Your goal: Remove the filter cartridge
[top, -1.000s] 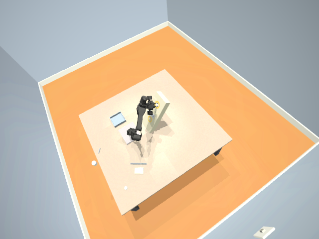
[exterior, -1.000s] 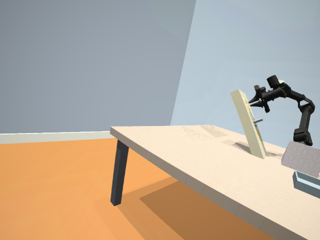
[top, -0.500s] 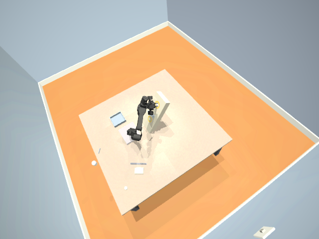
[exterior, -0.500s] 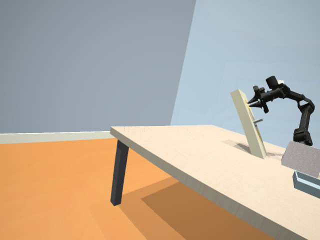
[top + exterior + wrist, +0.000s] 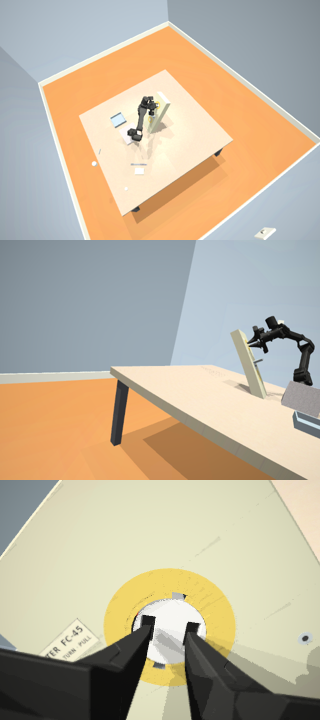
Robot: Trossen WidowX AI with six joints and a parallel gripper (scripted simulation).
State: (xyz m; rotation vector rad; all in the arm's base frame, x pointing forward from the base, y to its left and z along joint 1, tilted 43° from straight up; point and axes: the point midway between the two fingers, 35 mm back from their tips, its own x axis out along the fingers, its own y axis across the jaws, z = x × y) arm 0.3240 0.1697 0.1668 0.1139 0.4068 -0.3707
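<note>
The filter is in the panel, and the tray sits off to the side.

The round white filter cartridge (image 5: 170, 630) sits flat in the leaning cream service panel (image 5: 150, 535), with a yellow ring (image 5: 215, 605) around it. Two dark slots (image 5: 147, 620) show on its face, and a black fingertip sits at each slot. The blue tray (image 5: 118, 119) lies flat on the table, well apart from the panel.
</note>
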